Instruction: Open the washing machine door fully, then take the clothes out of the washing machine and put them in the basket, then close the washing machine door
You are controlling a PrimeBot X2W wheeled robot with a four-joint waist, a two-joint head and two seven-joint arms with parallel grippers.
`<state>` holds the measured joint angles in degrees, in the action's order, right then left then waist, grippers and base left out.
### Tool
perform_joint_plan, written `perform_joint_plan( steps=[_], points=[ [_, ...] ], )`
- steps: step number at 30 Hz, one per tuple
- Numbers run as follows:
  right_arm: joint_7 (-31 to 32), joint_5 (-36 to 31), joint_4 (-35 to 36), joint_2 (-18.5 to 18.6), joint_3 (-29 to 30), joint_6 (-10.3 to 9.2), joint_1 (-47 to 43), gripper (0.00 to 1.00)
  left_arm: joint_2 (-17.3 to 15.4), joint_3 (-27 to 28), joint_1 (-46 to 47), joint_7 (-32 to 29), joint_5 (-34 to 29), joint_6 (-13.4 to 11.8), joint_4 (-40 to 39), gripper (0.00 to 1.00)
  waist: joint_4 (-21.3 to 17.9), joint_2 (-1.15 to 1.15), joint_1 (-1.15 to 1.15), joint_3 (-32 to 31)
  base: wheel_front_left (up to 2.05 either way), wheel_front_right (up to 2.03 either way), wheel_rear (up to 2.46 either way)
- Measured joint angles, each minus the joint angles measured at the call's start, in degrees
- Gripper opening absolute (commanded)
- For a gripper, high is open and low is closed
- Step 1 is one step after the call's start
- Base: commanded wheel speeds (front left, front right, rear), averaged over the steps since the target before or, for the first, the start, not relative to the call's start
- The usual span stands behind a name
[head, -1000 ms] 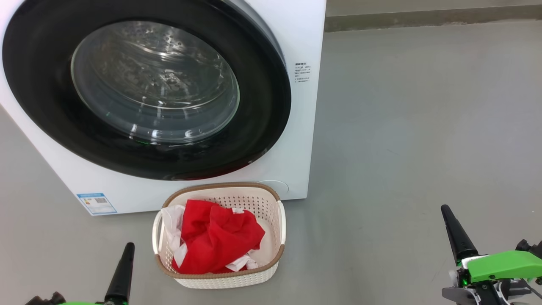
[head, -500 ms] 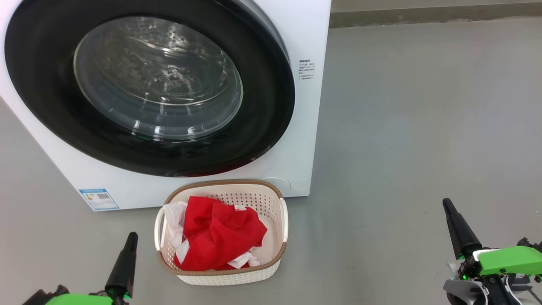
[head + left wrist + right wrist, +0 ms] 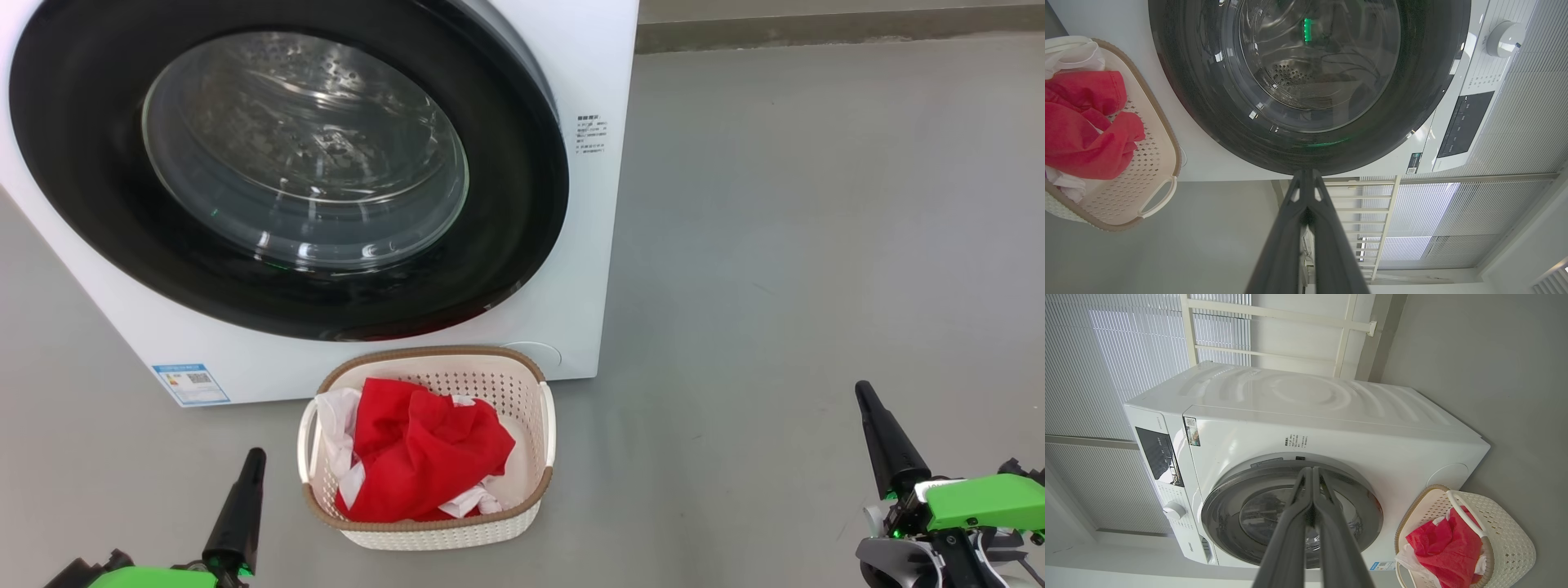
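Head view: the washing machine door (image 3: 302, 155), a glossy black ring around a bulging clear glass bowl, sits shut against the smooth white washing machine (image 3: 592, 65). Just in front, on the matte grey floor (image 3: 816, 245), stands the cream perforated basket (image 3: 526, 408) with a brown woven-look rim; the crumpled red-and-white clothes (image 3: 424, 449) lie inside. The left gripper (image 3: 255, 459) and right gripper (image 3: 864, 396) hover low on either side, their dark tapered fingers (image 3: 238, 510) pressed together, holding nothing. Pale slatted blinds (image 3: 1106, 355) back the room.
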<state>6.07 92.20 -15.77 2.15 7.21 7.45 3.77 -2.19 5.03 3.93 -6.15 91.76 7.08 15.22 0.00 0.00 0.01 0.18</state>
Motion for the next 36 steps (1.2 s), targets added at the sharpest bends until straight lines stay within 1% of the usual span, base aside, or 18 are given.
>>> perform_joint_plan(
  steps=[36],
  points=[
    [0.0, 0.0, 0.0, 0.0, 0.1, 0.00, 0.0, 0.00, 0.0, 0.0, 0.0, 0.0, 0.0, 0.0, 0.0, 0.00, 0.0, 0.00, 0.00, 0.0, 0.00, 0.00, 0.00]
  ],
)
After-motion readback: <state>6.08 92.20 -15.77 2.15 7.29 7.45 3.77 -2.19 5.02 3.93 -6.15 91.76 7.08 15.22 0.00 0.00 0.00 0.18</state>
